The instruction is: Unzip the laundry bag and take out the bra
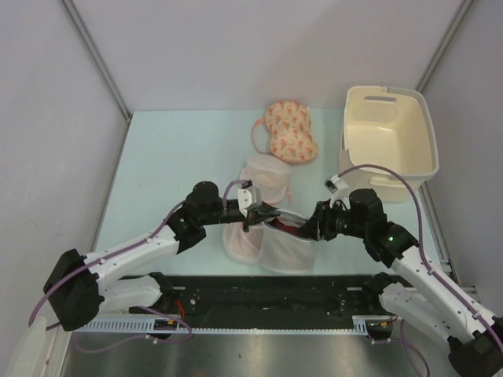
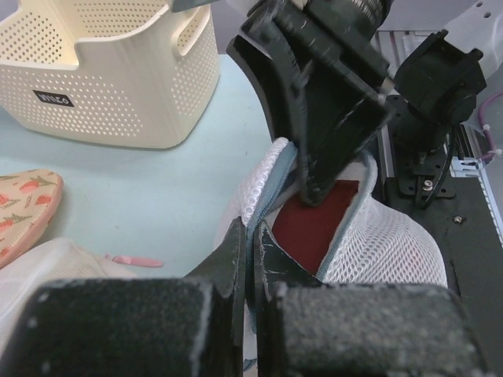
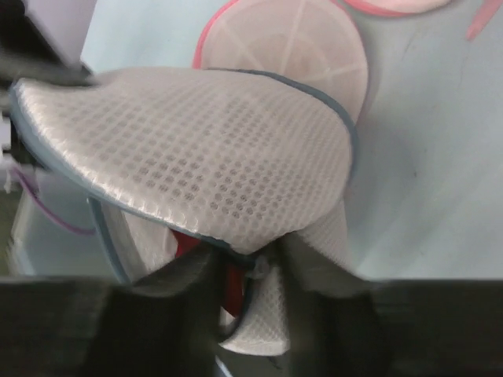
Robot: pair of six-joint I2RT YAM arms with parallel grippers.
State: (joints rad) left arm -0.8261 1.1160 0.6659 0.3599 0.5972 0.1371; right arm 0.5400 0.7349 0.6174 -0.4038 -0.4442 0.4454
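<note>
The laundry bag (image 1: 287, 253), a domed white mesh pouch rimmed in grey zip, is held between both arms, soft dark red bra (image 2: 310, 232) inside. Its rim is pinched by the closed, raised left gripper (image 2: 251, 239). Mesh lies between the fingers of the down-tilted right gripper (image 3: 247, 263); whether it is clamped cannot be told.

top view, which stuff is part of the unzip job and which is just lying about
In the job: grey-rimmed laundry bag; dark red bra inside it.
Lying about: peach patterned bra; cream basket; pink-trimmed mesh pouch.
</note>
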